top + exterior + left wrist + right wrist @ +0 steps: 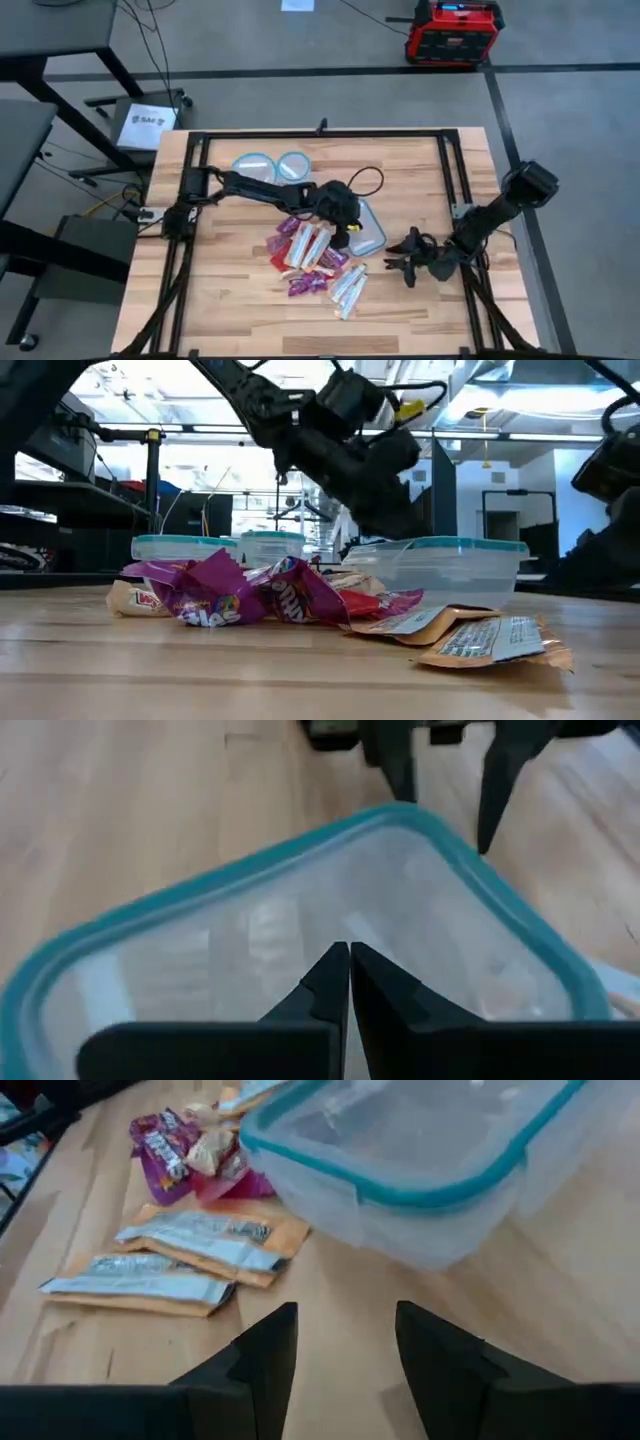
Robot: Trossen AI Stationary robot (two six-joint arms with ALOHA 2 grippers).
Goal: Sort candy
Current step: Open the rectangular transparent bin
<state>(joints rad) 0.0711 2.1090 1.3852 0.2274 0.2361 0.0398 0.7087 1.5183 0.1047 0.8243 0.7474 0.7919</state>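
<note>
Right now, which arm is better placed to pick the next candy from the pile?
Left, probably. The left gripper, shut and empty, hangs over the container beside the candy; the right gripper, open, waits farther off.

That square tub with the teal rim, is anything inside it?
The square tub looks empty through its clear walls. The left gripper, shut, hangs over it and hides part of the bottom.

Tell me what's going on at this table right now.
A two-armed robot is sorting candy, which lies in a heap mid-table. The left tool hangs over the rectangular clear container with its fingers closed together and nothing visible between them. The right tool waits open, low over the table to the container's right. Two more containers sit at the back.
</note>
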